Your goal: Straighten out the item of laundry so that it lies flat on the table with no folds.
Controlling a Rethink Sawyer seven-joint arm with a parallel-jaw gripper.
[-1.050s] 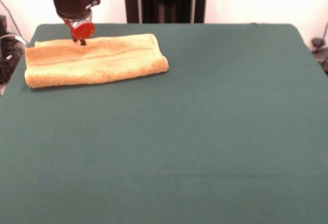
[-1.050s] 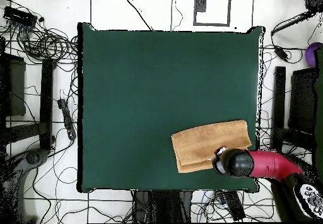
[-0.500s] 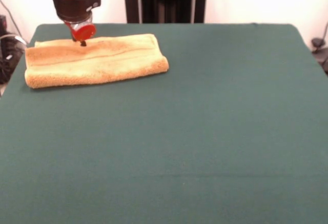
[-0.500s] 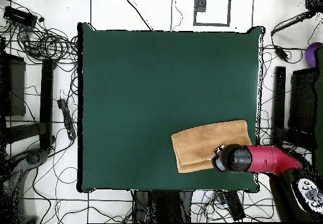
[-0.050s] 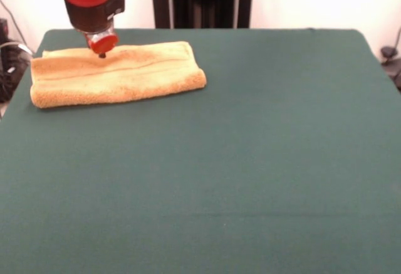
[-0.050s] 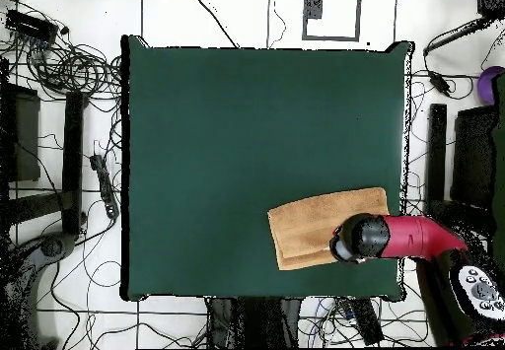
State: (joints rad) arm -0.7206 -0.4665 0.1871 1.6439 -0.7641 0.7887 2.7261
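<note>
The orange-tan hand towel (image 5: 116,73) is folded double into a long band at the far left corner of the green table (image 5: 250,161). The gripper (image 5: 102,52) is held at its far edge, probably to lift the top layer; its spread cannot be told

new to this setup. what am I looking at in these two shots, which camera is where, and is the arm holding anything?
It is one red and black robot arm working at a large table covered in dark green cloth. One camera looks across the table at the robot; the other looks straight down from above.

On the table lies an orange-tan terry towel, folded over on itself into a long strip near one corner. The arm's gripper is just over the towel's far edge. How far its fingers are spread cannot be told, but they do not pinch the cloth.
</note>
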